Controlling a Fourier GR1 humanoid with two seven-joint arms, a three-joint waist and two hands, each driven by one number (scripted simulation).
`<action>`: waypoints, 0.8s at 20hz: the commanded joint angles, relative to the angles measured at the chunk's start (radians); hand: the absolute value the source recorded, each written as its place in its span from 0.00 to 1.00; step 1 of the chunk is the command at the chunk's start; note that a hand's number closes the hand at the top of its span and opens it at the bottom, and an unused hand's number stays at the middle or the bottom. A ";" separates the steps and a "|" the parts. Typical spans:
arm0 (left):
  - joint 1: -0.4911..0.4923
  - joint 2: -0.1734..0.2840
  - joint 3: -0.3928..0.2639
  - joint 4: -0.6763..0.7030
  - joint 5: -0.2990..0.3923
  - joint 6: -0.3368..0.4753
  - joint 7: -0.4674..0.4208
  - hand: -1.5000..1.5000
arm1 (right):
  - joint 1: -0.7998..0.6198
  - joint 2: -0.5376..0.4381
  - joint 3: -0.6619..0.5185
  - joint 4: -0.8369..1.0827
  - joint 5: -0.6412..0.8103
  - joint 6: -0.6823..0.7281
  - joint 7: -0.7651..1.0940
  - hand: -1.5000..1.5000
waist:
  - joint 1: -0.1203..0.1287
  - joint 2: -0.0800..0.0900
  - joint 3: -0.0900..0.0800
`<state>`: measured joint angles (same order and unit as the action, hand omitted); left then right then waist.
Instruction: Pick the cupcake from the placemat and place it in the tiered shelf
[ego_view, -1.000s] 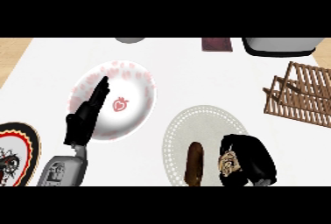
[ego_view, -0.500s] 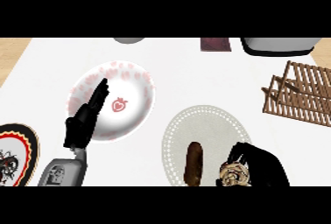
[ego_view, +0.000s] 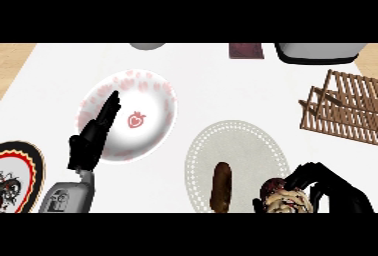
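Right hand (ego_view: 328, 192) curled round cupcake (ego_view: 286, 201) at placemat (ego_view: 235, 165) lower-right edge; lift apparently under way. Transfer to tiered shelf (ego_view: 341, 107) outstanding. Left hand (ego_view: 94, 135) flat, straight-fingered, over strawberry plate (ego_view: 151, 95).

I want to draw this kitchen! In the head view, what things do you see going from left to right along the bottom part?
Black-and-yellow patterned plate → left hand → brown pastry on the round placemat → cupcake → right hand.
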<state>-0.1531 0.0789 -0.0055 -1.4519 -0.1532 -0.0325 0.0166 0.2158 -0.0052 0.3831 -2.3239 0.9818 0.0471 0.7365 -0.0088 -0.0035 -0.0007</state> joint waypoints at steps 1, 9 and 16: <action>-0.008 -0.009 -0.013 -0.030 -0.011 0.009 0.023 0.50 | -0.050 0.001 -0.012 -0.223 0.038 0.097 0.134 1.00 | 0.003 0.000 0.000; -0.004 -0.021 -0.013 -0.018 -0.019 0.027 0.027 0.50 | -0.239 -0.098 -0.190 -0.260 0.089 0.141 0.256 1.00 | -0.006 -0.005 -0.001; 0.014 -0.018 -0.020 0.007 -0.008 -0.003 -0.006 0.50 | -0.538 -0.227 -0.374 -0.194 0.067 0.291 0.376 1.00 | 0.000 -0.002 -0.002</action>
<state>-0.1534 0.0682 -0.0111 -1.4508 -0.1613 -0.0238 0.0210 -0.2180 -0.1801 0.0764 -2.3593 1.0347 0.2061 0.9946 -0.0124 -0.0058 -0.0020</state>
